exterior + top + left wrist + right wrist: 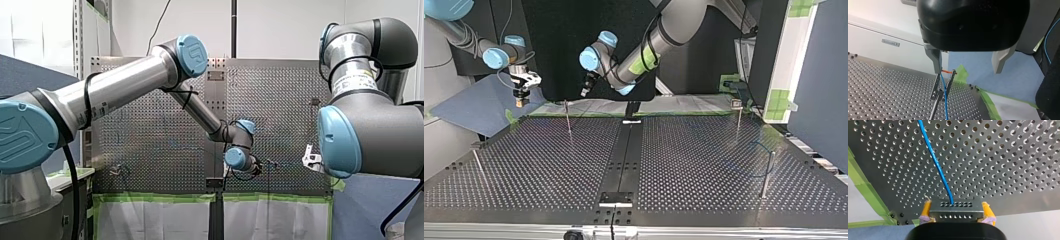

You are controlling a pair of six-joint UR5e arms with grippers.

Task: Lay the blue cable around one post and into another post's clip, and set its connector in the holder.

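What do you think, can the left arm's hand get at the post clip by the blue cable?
Probably yes. The left hand is open, the clip sits just under one of its fingers, and nothing is between them. The blue cable runs through the clip, so closing there might catch it.

In the top view we see four posts standing on the table (549, 165): the far left post (568, 120), the far right post (738, 120), the near left post (479, 165) and the near right post (766, 175). Our right gripper (519, 101) hangs past the table's far left corner, with the connector (956, 207) between its pads and the cable (935, 162) running from it out over the table. Our left gripper (967, 72) hangs just right of the far left post and above it, and in the left wrist view the cable lies in a clip (940, 94) on a post under one finger.
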